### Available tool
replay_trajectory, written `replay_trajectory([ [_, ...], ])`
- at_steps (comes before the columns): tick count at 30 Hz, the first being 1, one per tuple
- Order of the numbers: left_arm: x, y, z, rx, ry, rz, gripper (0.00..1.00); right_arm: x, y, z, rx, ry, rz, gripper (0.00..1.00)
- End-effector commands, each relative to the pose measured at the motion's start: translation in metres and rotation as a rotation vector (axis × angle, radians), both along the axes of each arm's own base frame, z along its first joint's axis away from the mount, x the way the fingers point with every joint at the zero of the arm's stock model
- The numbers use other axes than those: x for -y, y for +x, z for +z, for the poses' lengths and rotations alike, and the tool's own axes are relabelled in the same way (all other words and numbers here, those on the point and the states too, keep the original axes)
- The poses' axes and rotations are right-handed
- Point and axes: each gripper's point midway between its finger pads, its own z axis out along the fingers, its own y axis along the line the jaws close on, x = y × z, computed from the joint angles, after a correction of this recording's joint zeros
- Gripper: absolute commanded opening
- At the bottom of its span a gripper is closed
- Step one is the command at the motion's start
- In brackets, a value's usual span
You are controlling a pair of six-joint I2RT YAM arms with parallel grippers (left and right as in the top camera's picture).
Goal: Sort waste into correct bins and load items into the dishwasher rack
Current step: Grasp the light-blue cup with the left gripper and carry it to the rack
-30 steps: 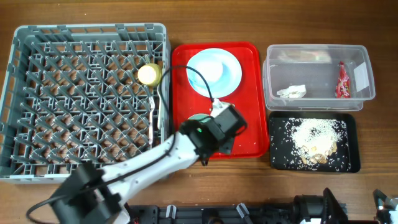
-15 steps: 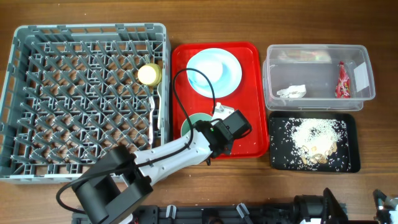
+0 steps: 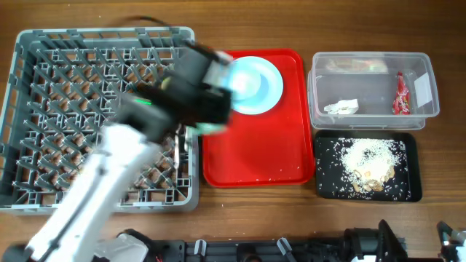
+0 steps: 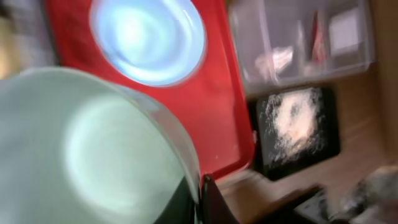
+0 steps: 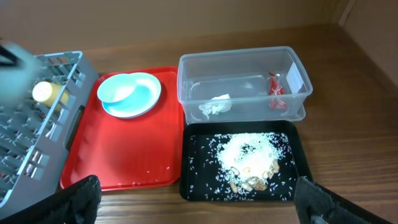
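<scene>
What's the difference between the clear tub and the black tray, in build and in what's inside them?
The clear tub is see-through and deep-walled; the black tray is opaque and shallow. The tub holds a white tissue and a red wrapper; the tray holds rice and brownish scraps. Both are rectangular and sit right of the red tray.

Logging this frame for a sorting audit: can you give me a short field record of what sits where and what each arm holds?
left gripper: jaws shut on pale teal bowl, above right edge of grey plastic crate
right gripper: jaws open, empty
red tray: round pale-blue plate
clear plastic tub: crumpled white tissue, crinkled red wrapper
shallow black tray: white rice grains, brownish scraps
</scene>
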Motion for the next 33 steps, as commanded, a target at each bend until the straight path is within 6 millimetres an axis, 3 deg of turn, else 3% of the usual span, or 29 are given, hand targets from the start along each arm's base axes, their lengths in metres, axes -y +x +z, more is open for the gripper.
replay_trajectory([
  [1, -0.035, -0.001, 0.022, -0.043, -0.295, -0.14, 0.04, -0.002, -0.002, 0.0, 0.008, 0.008, 0.008, 0.99],
  [6, -0.116, 0.045, 0.032, 0.006, -0.606, -0.008, 0.04, -0.002, -0.002, 0.0, 0.008, 0.008, 0.008, 1.0],
  [9, -0.147, 0.069, 0.029, 0.02, -0.77, 0.041, 0.04, -0.002, -0.002, 0.0, 0.008, 0.009, 0.008, 1.0],
  [13, -0.183, 0.111, -0.009, -0.012, -0.919, 0.1, 0.05, -0.002, -0.002, 0.0, 0.008, 0.008, 0.008, 1.0],
  [15, -0.195, 0.129, -0.025, -0.051, -1.04, 0.112, 0.05, -0.002, -0.002, 0.0, 0.008, 0.009, 0.008, 1.0],
  [17, -0.211, 0.153, -0.06, -0.186, -1.125, 0.189, 0.04, -0.002, -0.002, 0.0, 0.008, 0.008, 0.008, 1.0],
  [22, -0.225, 0.182, -0.105, -0.258, -1.154, 0.23, 0.04, -0.002, -0.002, 0.0, 0.008, 0.008, 0.008, 1.0],
  [24, -0.232, 0.187, -0.111, -0.266, -1.159, 0.243, 0.04, -0.002, -0.002, 0.0, 0.008, 0.008, 0.008, 1.0],
  [30, -0.259, 0.187, -0.106, -0.247, -1.173, 0.296, 0.04, -0.002, -0.002, 0.0, 0.008, 0.008, 0.008, 1.0],
  [33, -0.26, 0.186, -0.101, -0.251, -1.176, 0.303, 0.04, -0.002, -0.002, 0.0, 0.008, 0.008, 0.008, 1.0],
])
